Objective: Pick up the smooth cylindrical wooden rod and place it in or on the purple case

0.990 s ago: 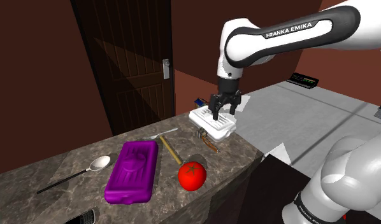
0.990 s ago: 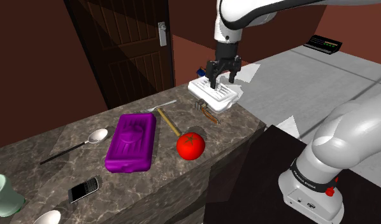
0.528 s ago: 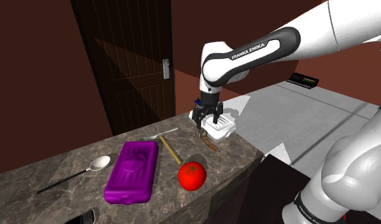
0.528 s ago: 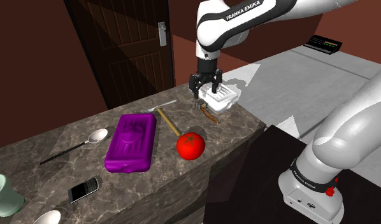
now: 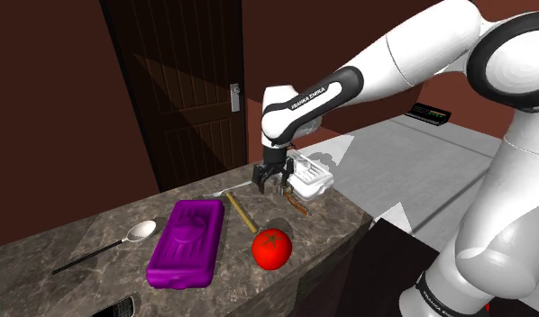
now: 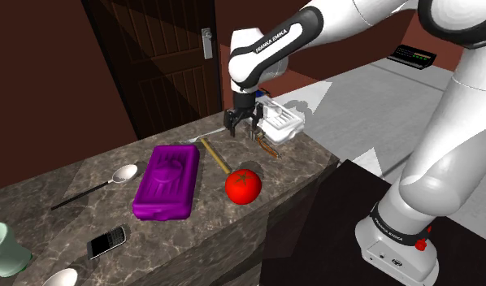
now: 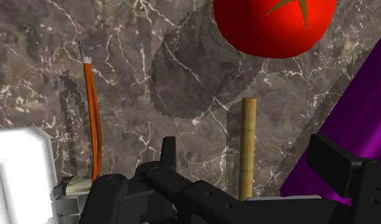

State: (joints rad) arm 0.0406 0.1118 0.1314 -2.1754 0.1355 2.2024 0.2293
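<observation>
Red tomato (image 5: 271, 248) at the marble counter's (image 5: 42, 252) near edge, purple case (image 5: 187, 241) beside it, wooden rod (image 5: 240, 212) lying flat between them, black gripper (image 5: 269, 183) hanging by its far end, jaws spread wide, clasping nothing, white basket (image 5: 311, 177) just behind, dark door (image 5: 182, 90) beyond.

The white arm (image 5: 367, 76) stretches out low, its black tool (image 5: 269, 183) pointing down, fingers apart.

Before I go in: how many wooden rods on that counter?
1. The smooth tan wooden rod lies on the marble counter between the purple case and the red tomato, one end near the open tool. None looks hidden.
</observation>
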